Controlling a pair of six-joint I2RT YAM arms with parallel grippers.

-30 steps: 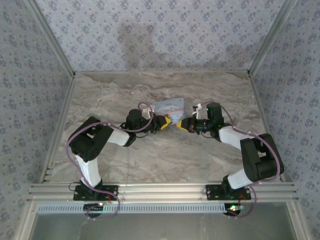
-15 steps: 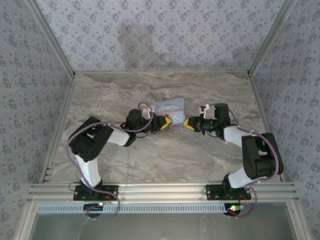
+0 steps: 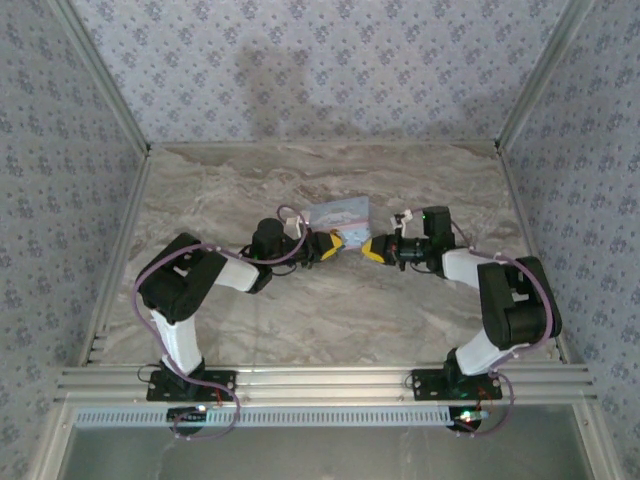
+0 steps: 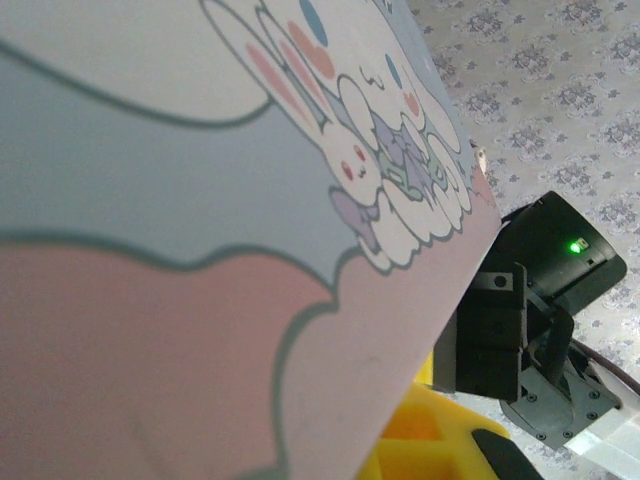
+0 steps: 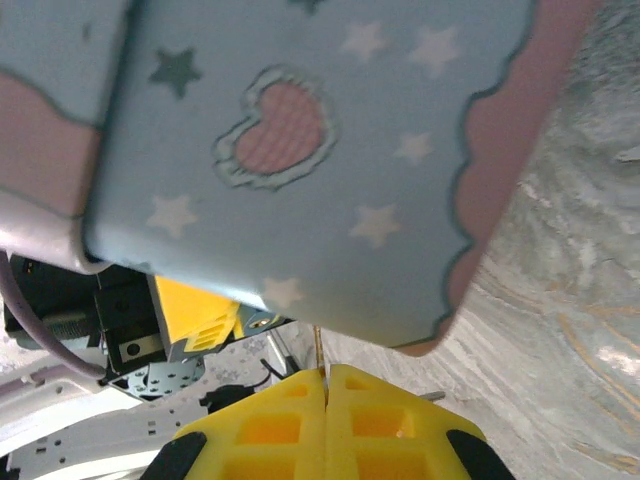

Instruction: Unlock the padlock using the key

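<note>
At the near edge we see the ribbed aluminium rail (image 3: 320, 382) that carries both bases; from it the white-and-black left arm (image 3: 180, 290) and right arm (image 3: 515, 305) bend inward over the grey-veined marble table (image 3: 320, 320), their yellow tips facing each other near its middle. The right gripper (image 5: 326, 385) is clenched, its two yellow pads pressed flat together; pinched in the seam is the key (image 5: 318, 350), a thin golden metal shaft that points up to the lower rim of the small pale blue rectangular tin (image 3: 338, 213); whether its tip enters anything we cannot tell. The left gripper (image 3: 329, 246) sits at the tin's near left corner, drawn almost closed; what lies between its pads we cannot tell, though one of its yellow fingers (image 5: 195, 310) shows just beneath the tin's edge in the right wrist view. The tin, printed with white cartoon rabbits, stars, a pink heart and a pink scalloped border, lies just beyond both grippers and between them; the left wrist camera is close against its printed face. The tiny dark blue-teal padlock we cannot place on the tin. Beyond the tin the marble runs on to the blue-flowered wallpapered walls (image 3: 320, 70).
</note>
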